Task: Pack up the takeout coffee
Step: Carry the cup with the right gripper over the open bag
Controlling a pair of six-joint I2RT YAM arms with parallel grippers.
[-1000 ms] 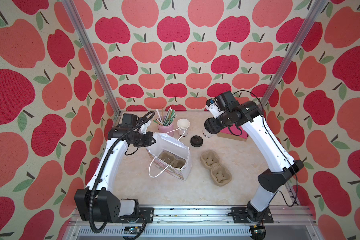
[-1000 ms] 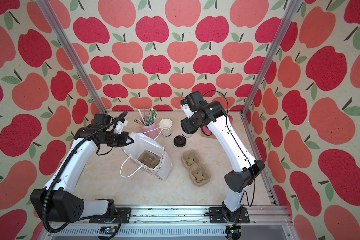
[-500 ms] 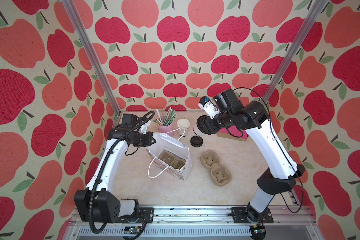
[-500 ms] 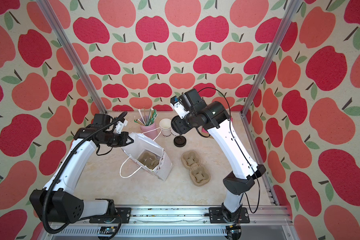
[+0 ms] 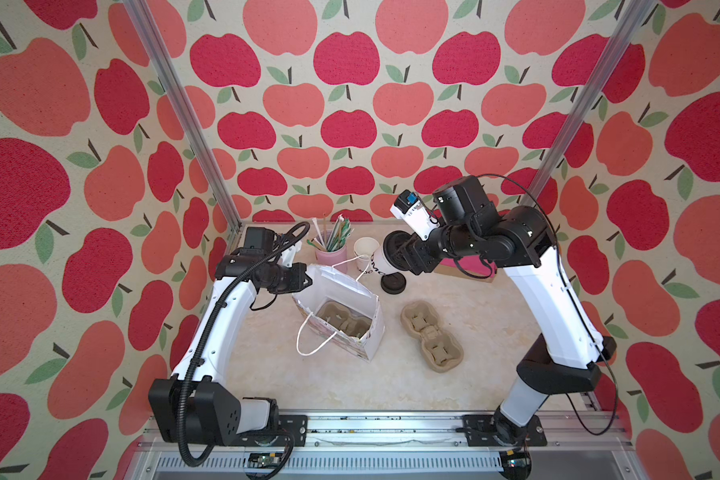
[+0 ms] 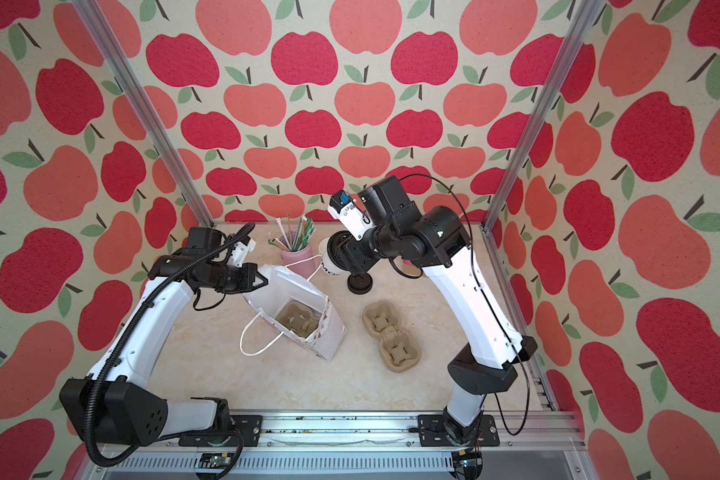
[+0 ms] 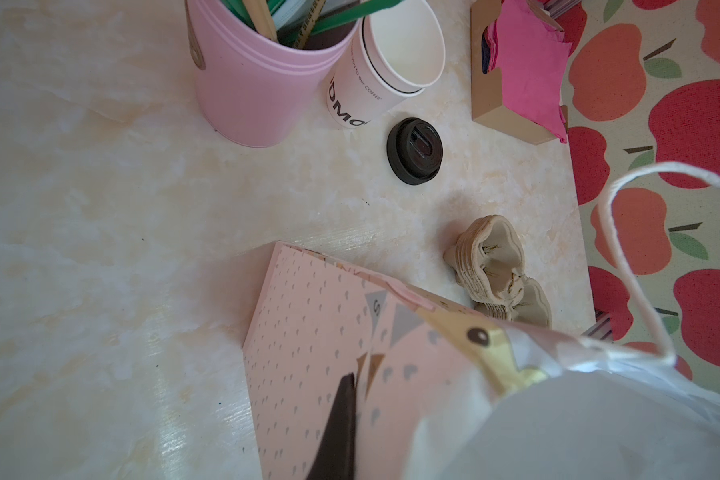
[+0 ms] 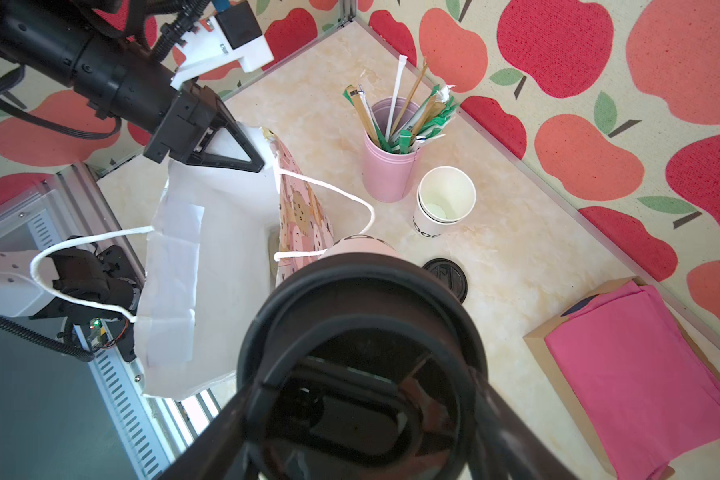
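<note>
Overhead, both top views show the right end effector (image 5: 395, 258) clamped on the takeout coffee cup (image 5: 376, 266). The cup hangs tilted above the counter (image 5: 474, 374) at upper centre, with its black lid (image 5: 393, 248) toward the arm and its lettered base toward the paper bag (image 5: 350, 291). The left end effector (image 5: 308, 279) is pinched together on the bag's upper-left rim. A cup carrier (image 5: 344, 322) lies inside the bag, and a carrier stack (image 5: 431, 340) sits to its right. A loose lid (image 5: 393, 284) lies on the counter below the held cup, near the nested cups (image 5: 363, 247) and the pink straw cup (image 5: 332, 250).

Left wrist view: the bag fills the lower right and the loose lid lies at centre. The nested cups and straw cup are above it, and a napkin box (image 7: 516, 83) is at upper right.

Right wrist view: the lidded cup fills the lower centre between dark fingers (image 8: 217, 428). The bag stands at left.
</note>
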